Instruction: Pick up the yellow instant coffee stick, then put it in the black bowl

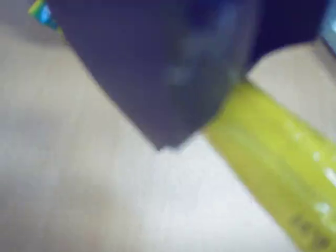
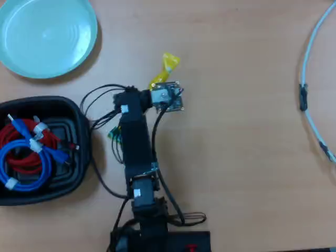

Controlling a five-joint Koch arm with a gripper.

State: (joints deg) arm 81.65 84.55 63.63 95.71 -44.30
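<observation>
The yellow instant coffee stick [image 2: 167, 67] juts from under the tool [image 2: 157, 84] at the table [image 2: 241, 157], well right of the black bowl [image 2: 79, 152]; whether the tool grips it cannot be told

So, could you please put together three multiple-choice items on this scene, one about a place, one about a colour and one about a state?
1. In the overhead view, where is the teal plate?
A. top left
B. bottom right
C. centre

2. What colours are the coiled cables in the black bowl?
A. green and white
B. red and blue
C. all black

3. How does the yellow coffee stick stand?
A. in the bowl
B. on the plate
C. outside both, by the gripper

Answers: 1 A, it fills that corner; 2 B, both colours show; 3 C, it sticks out near the arm's tip.
</observation>
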